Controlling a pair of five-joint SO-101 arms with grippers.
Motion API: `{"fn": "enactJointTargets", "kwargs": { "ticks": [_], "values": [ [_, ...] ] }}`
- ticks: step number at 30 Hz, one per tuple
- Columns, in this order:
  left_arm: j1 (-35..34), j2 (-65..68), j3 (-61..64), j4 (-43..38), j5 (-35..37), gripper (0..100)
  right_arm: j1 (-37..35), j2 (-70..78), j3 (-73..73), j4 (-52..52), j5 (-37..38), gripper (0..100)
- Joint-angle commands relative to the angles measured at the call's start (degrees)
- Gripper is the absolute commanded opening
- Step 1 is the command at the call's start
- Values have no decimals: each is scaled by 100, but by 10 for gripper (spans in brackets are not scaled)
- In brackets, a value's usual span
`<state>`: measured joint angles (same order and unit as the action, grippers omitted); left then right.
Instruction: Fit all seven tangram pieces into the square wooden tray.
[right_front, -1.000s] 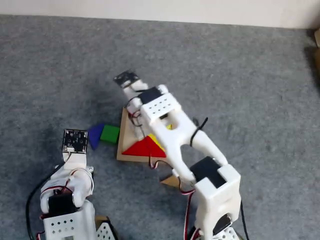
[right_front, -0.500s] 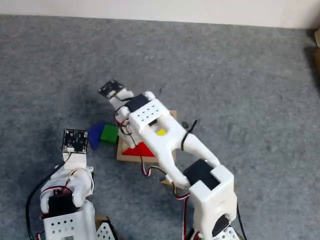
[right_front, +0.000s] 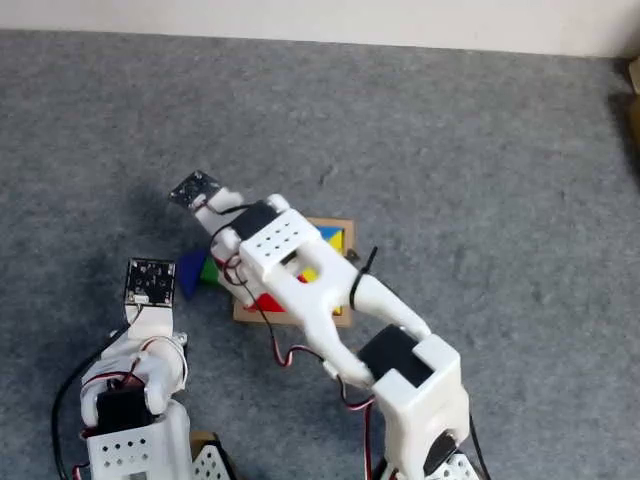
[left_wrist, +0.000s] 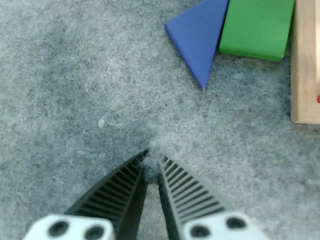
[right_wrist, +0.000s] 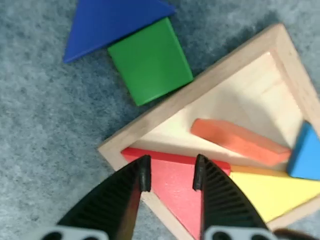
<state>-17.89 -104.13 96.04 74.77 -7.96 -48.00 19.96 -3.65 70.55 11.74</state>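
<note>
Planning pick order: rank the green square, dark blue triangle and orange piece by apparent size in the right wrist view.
1. green square and dark blue triangle: close, and the picture's edge cuts the triangle, so unranked.
2. orange piece: smallest.

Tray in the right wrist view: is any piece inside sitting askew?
Yes. The orange piece lies slanted on the bare floor of the tray, parallel to no wall, so it looks dropped in rather than fitted.

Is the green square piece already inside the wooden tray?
No, the green square lies on the carpet outside the rim of the tray, next to the blue triangle.
</note>
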Motion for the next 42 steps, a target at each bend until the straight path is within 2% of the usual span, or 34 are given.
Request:
{"fn": "enactJointTargets", "kwargs": {
  "ticks": [1, 7, 16, 28, 35, 42],
  "values": [
    [-48, -31, 110, -79, 26, 7, 541, -330, -224, -48, 44, 135],
    [-48, -31, 110, -79, 26, 7, 769, -268, -224, -136, 44, 135],
    [-48, -31, 110, -79, 26, 7, 813, -251, -163, -1121, 44, 135],
    [-48, -31, 110, -79, 26, 7, 796, -233, -163, -1209, 44, 135],
    [-48, -31, 110, -79, 26, 7, 787, 356, -163, -2193, 0, 135],
    [-48, -31, 110, -79, 26, 7, 620, 541, -101, -2000, 35, 135]
  ]
}}
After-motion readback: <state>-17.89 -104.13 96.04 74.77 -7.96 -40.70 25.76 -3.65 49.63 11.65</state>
